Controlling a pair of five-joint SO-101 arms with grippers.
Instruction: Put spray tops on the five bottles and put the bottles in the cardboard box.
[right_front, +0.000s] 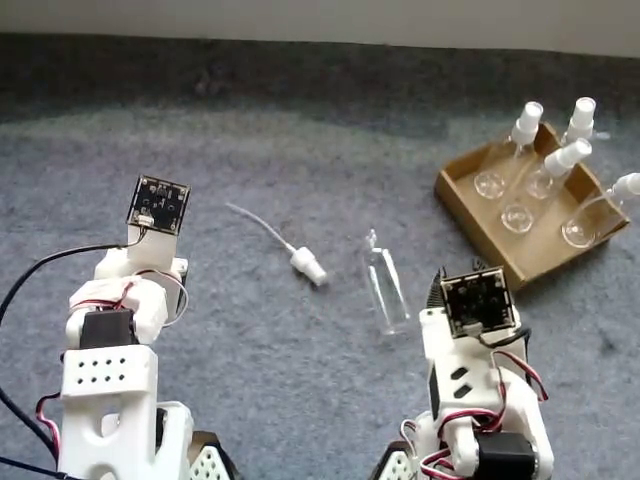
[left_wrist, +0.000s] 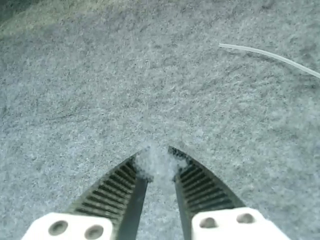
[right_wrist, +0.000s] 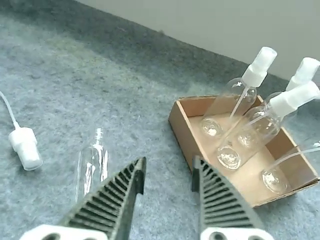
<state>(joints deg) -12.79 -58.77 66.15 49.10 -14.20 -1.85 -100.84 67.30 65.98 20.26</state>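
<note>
My left fingers are parted only a little with nothing between them, low over the grey worktop; the loose spray top lies off to their side, its thin tube trailing toward them. My right fingers are released and empty, just beside the uncapped bottle, which lies on its side between the spray top and the cardboard box. Four capped bottles lean in the box, tops poking out over its far rim.
</note>
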